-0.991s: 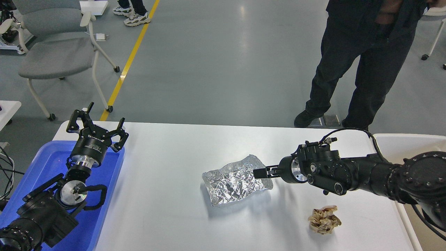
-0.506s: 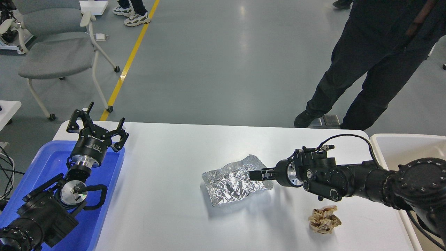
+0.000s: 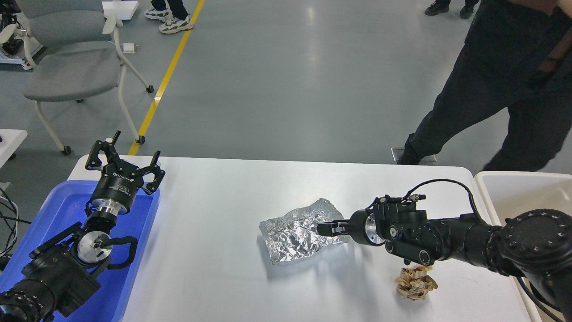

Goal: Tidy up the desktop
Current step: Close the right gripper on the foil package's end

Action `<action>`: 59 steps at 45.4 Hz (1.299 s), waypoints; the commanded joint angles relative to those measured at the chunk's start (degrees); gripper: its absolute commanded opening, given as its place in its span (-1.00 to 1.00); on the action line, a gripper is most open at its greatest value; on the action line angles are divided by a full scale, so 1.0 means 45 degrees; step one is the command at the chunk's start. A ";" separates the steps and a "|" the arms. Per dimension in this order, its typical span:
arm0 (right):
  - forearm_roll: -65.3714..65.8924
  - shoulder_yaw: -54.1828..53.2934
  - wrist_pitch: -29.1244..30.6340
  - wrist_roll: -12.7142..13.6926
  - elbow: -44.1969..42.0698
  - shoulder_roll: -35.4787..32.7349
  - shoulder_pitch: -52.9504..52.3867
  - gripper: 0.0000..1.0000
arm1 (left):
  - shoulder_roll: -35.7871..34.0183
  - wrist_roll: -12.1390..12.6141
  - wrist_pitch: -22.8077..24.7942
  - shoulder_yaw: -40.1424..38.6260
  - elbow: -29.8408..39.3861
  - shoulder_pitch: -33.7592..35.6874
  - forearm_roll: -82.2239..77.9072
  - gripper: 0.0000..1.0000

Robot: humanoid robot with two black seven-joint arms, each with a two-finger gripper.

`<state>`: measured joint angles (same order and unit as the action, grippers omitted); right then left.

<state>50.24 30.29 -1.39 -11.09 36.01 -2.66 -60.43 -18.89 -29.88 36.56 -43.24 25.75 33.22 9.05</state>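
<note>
Stretching across the lower half of the frame, the white desktop (image 3: 214,250) is carrying a crumpled silver foil bag (image 3: 297,232) at its centre and a crumpled wad of brown paper (image 3: 415,282) toward the lower right. The right gripper (image 3: 322,228) is reaching in from the right side of the frame, its tip lying over the right-hand edge of the foil bag; the fingers are seen nearly edge-on and dark, so whether they are pinching the foil or merely overlapping it cannot be told. The brown paper wad is sitting just below that arm's wrist, apart from the foil.

At the left side of the frame the left gripper (image 3: 127,156) is hovering over the far rim of a blue plastic tray (image 3: 67,210), its fingers spread apart and holding nothing. A beige tub (image 3: 523,192) is showing at the right edge, beside the table.

Beyond the table, a person in dark clothing (image 3: 505,89) is standing at the upper right on the grey floor, and a grey chair (image 3: 67,67) is occupying the upper left, next to a yellow floor line (image 3: 167,76).
</note>
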 commanded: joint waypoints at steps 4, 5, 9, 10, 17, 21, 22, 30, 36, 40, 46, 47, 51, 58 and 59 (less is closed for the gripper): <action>0.0396 0.0124 -0.0023 0.0023 -0.0190 0.0025 0.0109 -1.00 | -0.0001 0.0000 0.0000 0.0000 0.0001 0.0001 0.0000 1.00; 0.0494 0.0143 -0.0003 0.0023 -0.0210 0.0025 0.0109 -1.00 | -0.0001 0.0000 0.0000 0.0000 0.0001 0.0001 0.0000 1.00; 0.0631 0.0143 -0.0023 0.0023 -0.0288 0.0026 0.0128 -1.00 | -0.0001 0.0000 0.0000 0.0000 0.0001 0.0001 0.0000 1.00; 0.0631 0.0143 -0.0023 0.0023 -0.0307 0.0025 0.0128 -1.00 | -0.0001 0.0000 0.0000 0.0000 0.0001 0.0001 0.0000 1.00; 0.0729 0.0202 -0.0042 0.0004 -0.0366 0.0025 0.0089 -1.00 | -0.0001 0.0000 0.0000 0.0000 0.0001 0.0001 0.0000 1.00; 0.0807 0.0202 -0.0042 -0.0016 -0.0366 0.0025 0.0089 -1.00 | -0.0001 0.0000 0.0000 0.0000 0.0001 0.0001 0.0000 1.00; 0.0788 0.0202 -0.0042 -0.0016 -0.0366 0.0025 0.0089 -1.00 | -0.0001 0.0000 0.0000 0.0000 0.0001 0.0001 0.0000 1.00; 0.0612 0.0182 -0.0042 -0.0055 -0.0347 0.0006 0.0011 -1.00 | -0.0001 0.0000 0.0000 0.0000 0.0001 0.0001 0.0000 1.00; 0.0592 0.0182 0.0094 -0.0074 -0.0269 -0.0150 -0.0145 -1.00 | -0.0001 0.0000 0.0000 0.0000 0.0001 0.0001 0.0000 1.00; 0.0573 0.0202 0.0173 -0.0094 -0.0190 -0.0306 -0.0301 -1.00 | -0.0001 0.0000 0.0000 0.0000 0.0001 0.0001 0.0000 1.00; 0.0553 0.0338 0.0699 -0.0113 0.0394 -0.0872 -0.0769 -1.00 | -0.0001 0.0000 0.0000 0.0000 0.0001 0.0001 0.0000 1.00; 0.0553 0.0377 0.0777 -0.0113 0.0550 -0.1008 -0.0886 -1.00 | -0.0001 0.0000 0.0000 0.0000 0.0001 0.0001 0.0000 1.00; 0.0378 0.0397 0.0954 -0.0269 0.1331 -0.1672 -0.1413 -1.00 | -0.0001 0.0000 0.0000 0.0000 0.0001 0.0001 0.0000 1.00; -0.0812 0.0962 0.1462 -0.0348 0.3226 -0.2903 -0.2780 -1.00 | -0.0001 0.0000 0.0020 0.0000 0.0001 0.0001 0.0000 1.00; -0.0930 0.1060 0.1501 -0.0348 0.3440 -0.3040 -0.3033 -1.00 | -0.0001 0.0000 0.0000 0.0000 0.0001 0.0001 0.0000 1.00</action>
<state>51.00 32.35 2.71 -12.14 42.16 -9.67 -66.68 -18.89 -29.88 36.56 -43.24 25.75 33.23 9.06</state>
